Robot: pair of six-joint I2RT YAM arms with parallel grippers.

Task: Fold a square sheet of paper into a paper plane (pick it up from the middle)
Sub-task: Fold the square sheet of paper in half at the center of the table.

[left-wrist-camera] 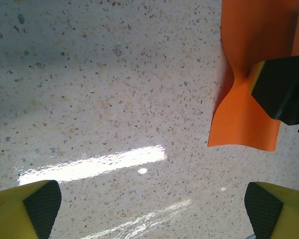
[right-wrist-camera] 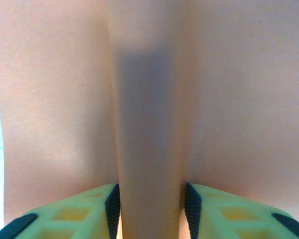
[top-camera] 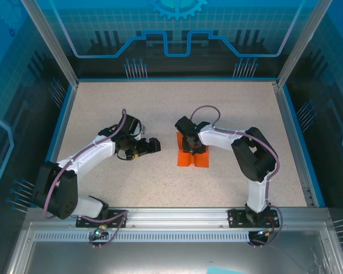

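Found the paper plane [top-camera: 199, 161] lying near the middle of the desk [top-camera: 160, 108], just right of centre, wings spread flat. Saw the right tool [top-camera: 190, 148] planted on top of it, pads [right-wrist-camera: 112, 205] closing in on either side of the raised middle fold (not yet a grasp on the plane, by the look from the right wrist). Noted the left tool [top-camera: 151, 145] just beside the plane's left edge, spread wide and holding nothing, over bare desk. Judged the pinch the weak point: too shallow on a thin, slick ridge and could slip off on a lift; too hard and could crush the crease and splay the wings. Reckoned also on a sagging wing brushing the left tool's near finger and dragging the folds open.
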